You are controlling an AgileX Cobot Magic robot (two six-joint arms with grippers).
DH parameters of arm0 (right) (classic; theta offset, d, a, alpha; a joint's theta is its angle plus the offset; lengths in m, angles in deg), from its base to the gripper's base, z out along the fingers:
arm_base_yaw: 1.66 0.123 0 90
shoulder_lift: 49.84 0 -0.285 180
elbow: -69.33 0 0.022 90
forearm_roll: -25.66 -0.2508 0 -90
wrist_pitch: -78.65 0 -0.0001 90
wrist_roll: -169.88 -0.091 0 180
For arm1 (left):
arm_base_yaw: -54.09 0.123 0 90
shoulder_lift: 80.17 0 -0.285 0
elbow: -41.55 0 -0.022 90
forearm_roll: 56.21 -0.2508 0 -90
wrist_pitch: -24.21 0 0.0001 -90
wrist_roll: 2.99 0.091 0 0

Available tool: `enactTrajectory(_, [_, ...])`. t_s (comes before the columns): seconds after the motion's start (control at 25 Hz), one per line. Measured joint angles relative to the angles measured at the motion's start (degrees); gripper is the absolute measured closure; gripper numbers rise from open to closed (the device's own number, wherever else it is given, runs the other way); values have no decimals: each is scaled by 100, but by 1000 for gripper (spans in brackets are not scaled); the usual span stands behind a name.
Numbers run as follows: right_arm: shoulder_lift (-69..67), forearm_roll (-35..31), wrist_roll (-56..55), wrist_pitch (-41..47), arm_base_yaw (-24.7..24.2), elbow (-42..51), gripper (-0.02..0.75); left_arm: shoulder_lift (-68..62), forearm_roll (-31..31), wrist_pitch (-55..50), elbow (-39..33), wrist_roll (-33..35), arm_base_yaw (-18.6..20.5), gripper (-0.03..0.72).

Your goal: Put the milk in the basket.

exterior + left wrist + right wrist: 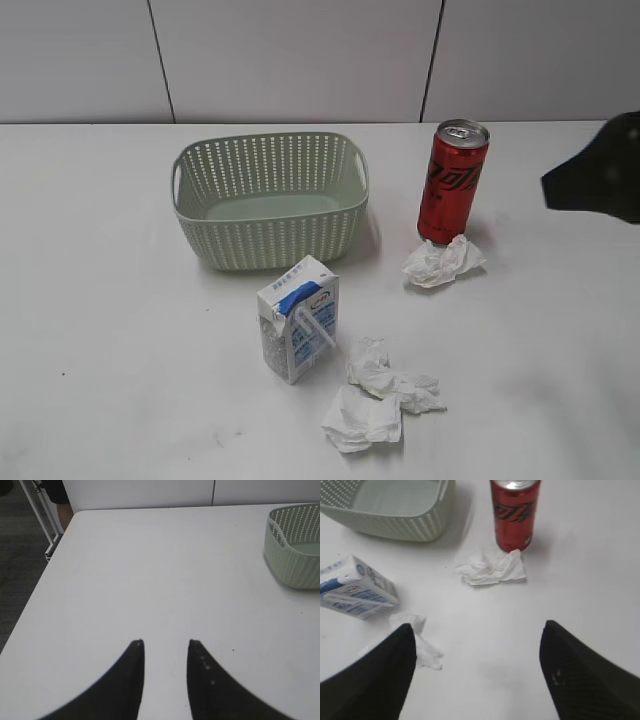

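The milk (298, 318), a small white carton with blue markings and a straw, stands on the table just in front of the basket (270, 235), a pale green perforated one that is empty. In the right wrist view the milk (355, 587) is at the left and the basket (390, 526) at the top left. My right gripper (477, 630) is open wide and empty above bare table, right of the milk; its arm (598, 172) shows at the right edge. My left gripper (166, 642) is open and empty over bare table, far left of the basket (295, 570).
A tall red soda can (453, 180) stands right of the basket with a crumpled tissue (442, 262) at its foot. More crumpled tissue (378, 398) lies just right of the milk. The table's left edge (47, 580) drops to a dark floor.
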Motion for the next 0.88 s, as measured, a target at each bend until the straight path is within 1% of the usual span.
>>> enactTrajectory(0.2, [-702,24,-218,137,741,-446,143,0,0,0,0,0,0,467])
enactTrajectory(0.36, [-1252,50,-341,275,1204,-910,143,0,0,0,0,0,0,467])
enactTrajectory(0.6, [-2050,497,-784,762,1896,-1688,144,0,0,0,0,0,0,467])
enactTrajectory(0.72, [-2428,637,-1136,1081,2139,-2077,144,0,0,0,0,0,0,467])
enactTrajectory(0.88, [-2902,675,-1509,1562,2334,-2593,144,0,0,0,0,0,0,467])
